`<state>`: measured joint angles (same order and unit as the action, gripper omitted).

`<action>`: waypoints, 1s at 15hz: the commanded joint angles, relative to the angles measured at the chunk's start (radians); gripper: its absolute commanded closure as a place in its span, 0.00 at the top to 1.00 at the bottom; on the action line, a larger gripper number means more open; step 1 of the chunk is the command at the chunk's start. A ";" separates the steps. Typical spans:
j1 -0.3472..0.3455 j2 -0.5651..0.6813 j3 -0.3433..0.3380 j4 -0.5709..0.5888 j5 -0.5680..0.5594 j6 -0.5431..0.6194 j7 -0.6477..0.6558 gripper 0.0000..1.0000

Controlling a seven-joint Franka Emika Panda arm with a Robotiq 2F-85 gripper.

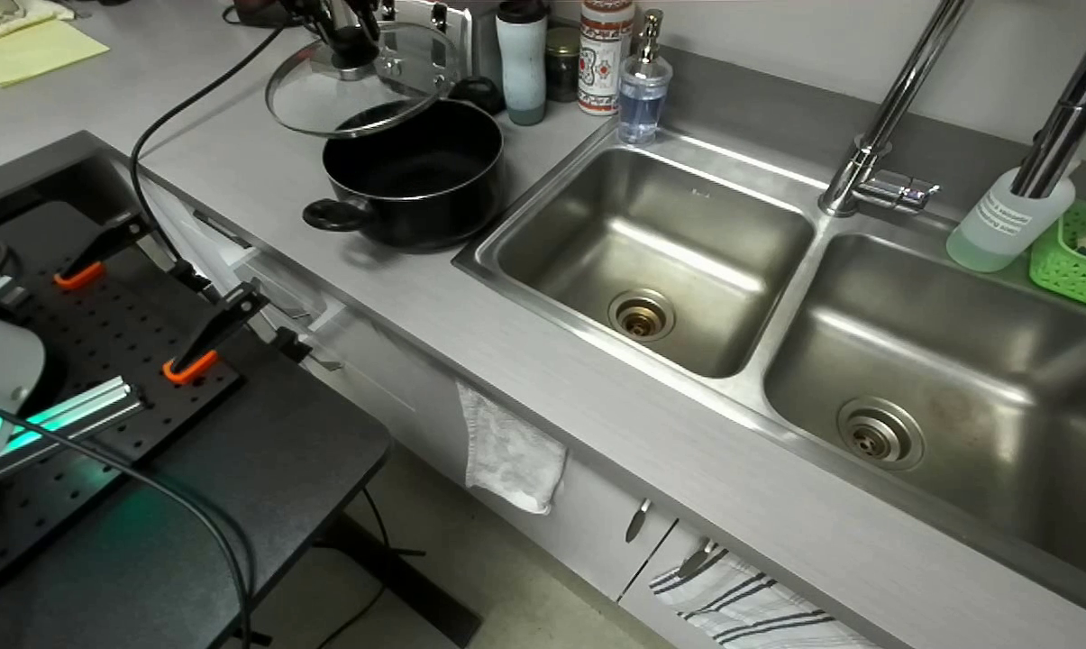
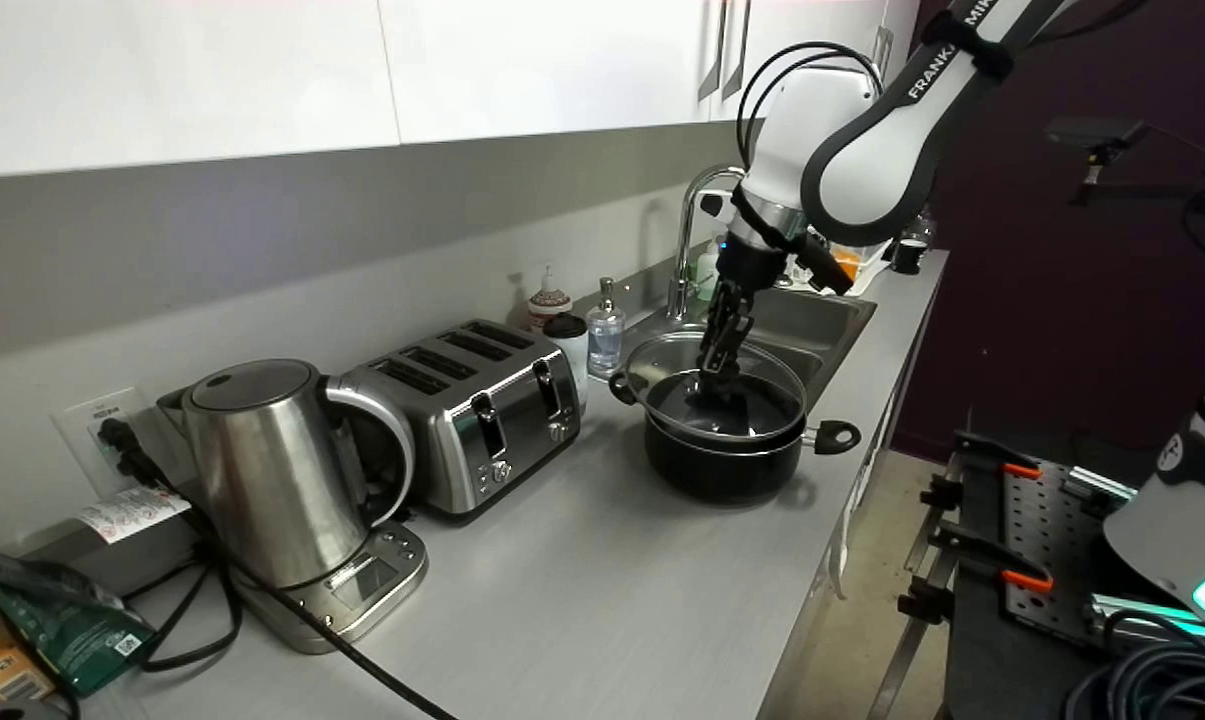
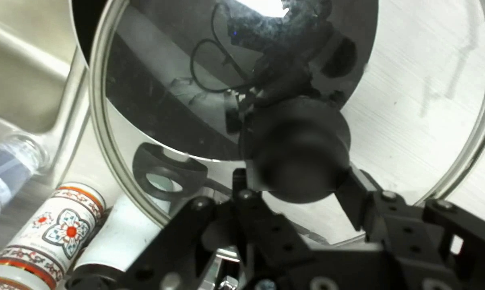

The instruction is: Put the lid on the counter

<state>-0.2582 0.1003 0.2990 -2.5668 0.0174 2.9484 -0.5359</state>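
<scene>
1. Over the black pot [image 1: 430, 212], shifted toward eleven o'clock in an exterior view, hangs the glass lid [image 1: 362, 95], seemingly off the rim.
2. The gripper [image 3: 298, 177] is clenched around the lid's black knob [image 3: 300, 149] in the wrist view.
3. Step in hand, I judge: the carry; the set-down on the grey counter [image 2: 622, 600] is not yet done.
4. Next it should probably travel toward seven o'clock from the pot in an exterior view, avoiding the toaster [image 2: 467, 420] at nine, then lower the lid level and let go once its rim rests.
</scene>
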 commanded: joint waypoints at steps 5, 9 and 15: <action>0.086 -0.072 0.076 -0.016 -0.042 -0.014 0.011 0.24; 0.228 -0.067 0.012 -0.001 -0.135 -0.033 0.051 0.24; 0.339 -0.002 0.003 0.065 -0.369 -0.102 0.153 0.24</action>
<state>0.0460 0.0750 0.3062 -2.5524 -0.2450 2.8963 -0.4388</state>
